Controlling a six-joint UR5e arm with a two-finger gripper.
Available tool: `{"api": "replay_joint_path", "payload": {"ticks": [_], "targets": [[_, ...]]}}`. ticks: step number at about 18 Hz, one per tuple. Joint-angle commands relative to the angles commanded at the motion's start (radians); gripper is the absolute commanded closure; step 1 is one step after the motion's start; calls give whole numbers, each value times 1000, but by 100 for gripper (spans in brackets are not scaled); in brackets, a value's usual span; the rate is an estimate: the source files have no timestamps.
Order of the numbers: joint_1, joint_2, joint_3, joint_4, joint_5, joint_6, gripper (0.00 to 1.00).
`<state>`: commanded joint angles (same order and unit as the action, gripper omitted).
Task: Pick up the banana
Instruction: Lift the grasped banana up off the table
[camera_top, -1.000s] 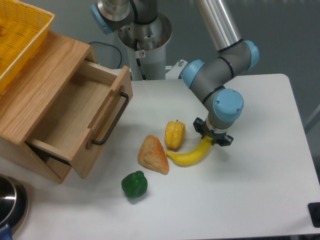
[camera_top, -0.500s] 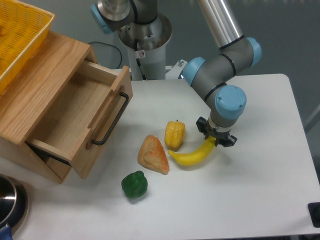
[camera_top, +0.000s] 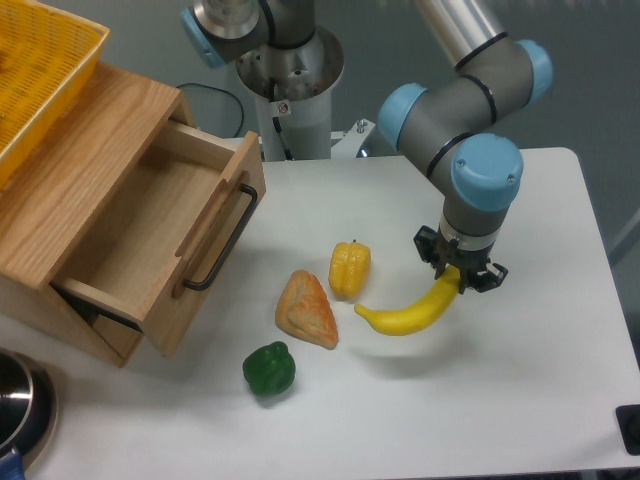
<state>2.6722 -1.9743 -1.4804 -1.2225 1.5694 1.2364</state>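
Note:
The banana (camera_top: 410, 314) is long, curved and bright yellow. My gripper (camera_top: 461, 276) is shut on its right end and holds it above the white table (camera_top: 520, 380), with a faint shadow below it. The banana's free end points left toward the bread piece. The fingertips are visible below the wrist.
A yellow bell pepper (camera_top: 349, 269), an orange-tan bread wedge (camera_top: 306, 309) and a green pepper (camera_top: 268, 370) lie left of the banana. An open wooden drawer (camera_top: 160, 240) stands at the left with a yellow basket (camera_top: 40, 70) on top. A metal bowl (camera_top: 20, 412) sits at bottom left.
My gripper has risen and moved right with the banana in it. The banana has left the table and drawn away from the pepper and bread.

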Motion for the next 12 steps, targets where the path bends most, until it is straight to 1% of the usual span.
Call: {"api": "replay_joint_path", "payload": {"ticks": [2, 4, 5, 8, 9, 12], "targets": [[-3, 9, 2, -12, 3, 38, 83], [-3, 22, 14, -38, 3, 70, 84], [-5, 25, 29, -64, 4, 83, 84], [-3, 32, 89, -167, 8, 136, 85], [-3, 32, 95, -181, 9, 140, 85], [-5, 31, 97, -181, 9, 140, 85]]}}
